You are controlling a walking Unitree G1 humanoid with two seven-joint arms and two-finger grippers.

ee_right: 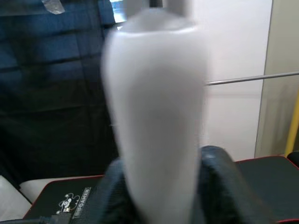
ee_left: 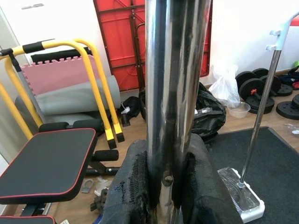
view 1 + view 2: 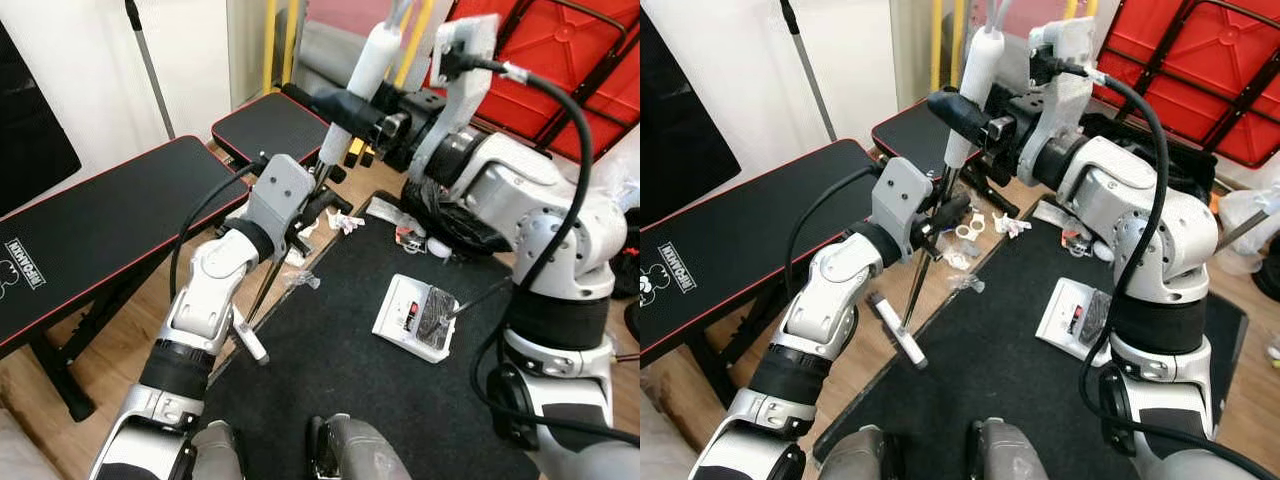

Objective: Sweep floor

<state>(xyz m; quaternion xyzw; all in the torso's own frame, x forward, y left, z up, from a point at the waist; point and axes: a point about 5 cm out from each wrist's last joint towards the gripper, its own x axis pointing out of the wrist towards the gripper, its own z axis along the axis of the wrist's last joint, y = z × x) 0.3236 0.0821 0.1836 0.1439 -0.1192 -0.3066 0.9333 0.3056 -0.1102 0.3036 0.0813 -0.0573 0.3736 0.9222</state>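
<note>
Home-gym room: wooden floor (image 3: 120,330) with a dark mat (image 3: 340,340) over its middle; white wall at far left, red folding frame (image 3: 560,50) at far right. Black weight bench (image 3: 110,225) with red piping along the robot's left side, a second black pad (image 3: 270,125) beyond it. Yellow-tubed rack (image 2: 93,79) with a grey roll and pink foam behind, seen from the left wrist view; black weight plates (image 2: 261,88) and a clear plastic bag near the far wall. Black bag (image 3: 440,215) on the floor at the mat's far edge. Broom held upright-tilted between both arms: white grip (image 3: 975,85) at top, chrome shaft (image 3: 930,250) running down, small head (image 3: 898,330) resting at the mat's left edge where it meets the wood. Right claw (image 3: 965,112) closed around the white grip, high up in front of the robot; right wrist view confirms black fingers (image 1: 219,186) pressed either side of the blurred white grip (image 1: 156,121). Left claw (image 3: 945,212) lower down, closed on the chrome shaft; left wrist view shows both padded fingers (image 2: 133,186) touching the shaft (image 2: 175,93). White dustpan-like tray (image 3: 415,318) with a thin metal handle lying on the mat, right of the broom head and apart from it. Small litter: white rings and scraps (image 3: 975,228) near the mat's far-left edge, a crumpled clear wrapper (image 3: 303,280) just beside the shaft, more bits (image 3: 415,238) by the black bag.
</note>
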